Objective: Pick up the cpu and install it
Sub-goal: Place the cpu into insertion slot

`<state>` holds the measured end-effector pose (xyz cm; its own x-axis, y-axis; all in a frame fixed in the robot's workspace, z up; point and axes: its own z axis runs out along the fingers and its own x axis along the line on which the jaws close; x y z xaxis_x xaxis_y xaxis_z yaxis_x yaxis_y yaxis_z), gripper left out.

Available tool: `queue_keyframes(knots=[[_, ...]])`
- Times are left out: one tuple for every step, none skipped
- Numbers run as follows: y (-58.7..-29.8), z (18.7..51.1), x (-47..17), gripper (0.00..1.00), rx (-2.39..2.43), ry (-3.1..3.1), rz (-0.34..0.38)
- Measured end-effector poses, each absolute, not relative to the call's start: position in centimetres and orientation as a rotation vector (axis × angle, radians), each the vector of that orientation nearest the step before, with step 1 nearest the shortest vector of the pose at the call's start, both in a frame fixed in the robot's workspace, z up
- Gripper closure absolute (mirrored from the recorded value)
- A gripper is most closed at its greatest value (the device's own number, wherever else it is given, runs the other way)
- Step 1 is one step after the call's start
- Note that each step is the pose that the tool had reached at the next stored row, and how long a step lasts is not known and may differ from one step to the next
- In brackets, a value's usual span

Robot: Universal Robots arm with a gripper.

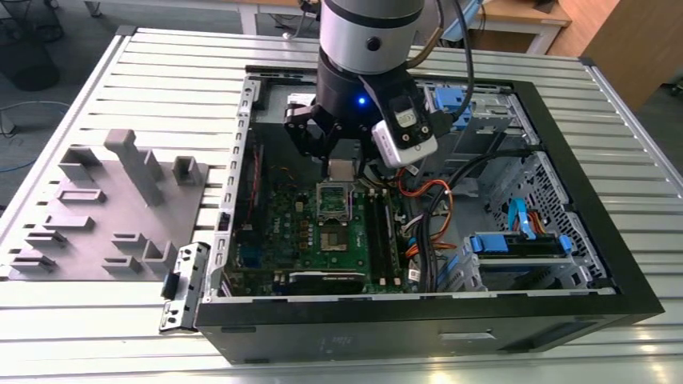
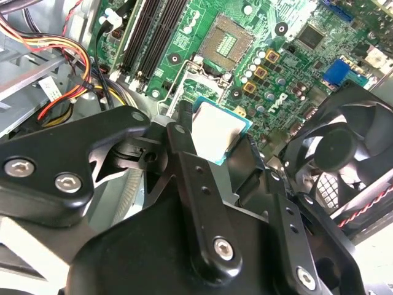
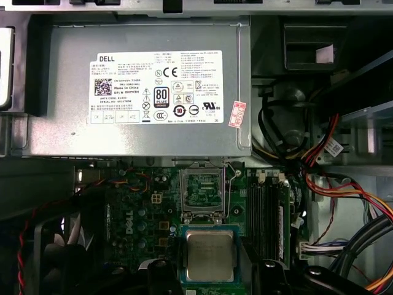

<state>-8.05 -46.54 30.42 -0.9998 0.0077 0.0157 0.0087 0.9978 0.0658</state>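
Evidently the fingers [image 2: 191,169] were clamped on opposite thin edges of the cpu [image 2: 220,130], a light, stiff, fragile chip, seemingly hanging just at twelve o'clock of the open socket [image 1: 335,202] in the exterior view.

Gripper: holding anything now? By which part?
The gripper holds the cpu, clamped by two opposite side edges; its metal top is bare.

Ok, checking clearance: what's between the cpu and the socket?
Only the socket's frame lies between it and the cpu, in the first wrist view.
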Motion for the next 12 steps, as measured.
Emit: queue_keyframes(knots=[[-46.53,30.41,-8.05,0.53,-0.013,-3.124,-0.103],[-46.53,30.41,-8.05,0.53,-0.013,-3.124,-0.103],[-46.53,30.41,-8.05,0.53,-0.013,-3.124,-0.103],[-46.53,30.4,-8.05,0.53,-0.013,-3.125,-0.103],[-46.53,30.4,-8.05,0.53,-0.013,-3.124,-0.103],[-46.53,30.4,-8.05,0.53,-0.013,-3.124,-0.103],[-46.53,30.4,-8.05,0.53,-0.013,-3.124,-0.103],[-46.53,30.39,-8.05,0.53,-0.013,-3.125,-0.103],[-46.53,30.36,-8.05,0.53,-0.013,-3.125,-0.103],[-46.53,30.3,-8.05,0.53,-0.013,-3.125,-0.104],[-46.53,30.24,-8.05,0.53,-0.013,-3.125,-0.103],[-46.53,30.15,-8.05,0.53,-0.013,-3.124,-0.103]])
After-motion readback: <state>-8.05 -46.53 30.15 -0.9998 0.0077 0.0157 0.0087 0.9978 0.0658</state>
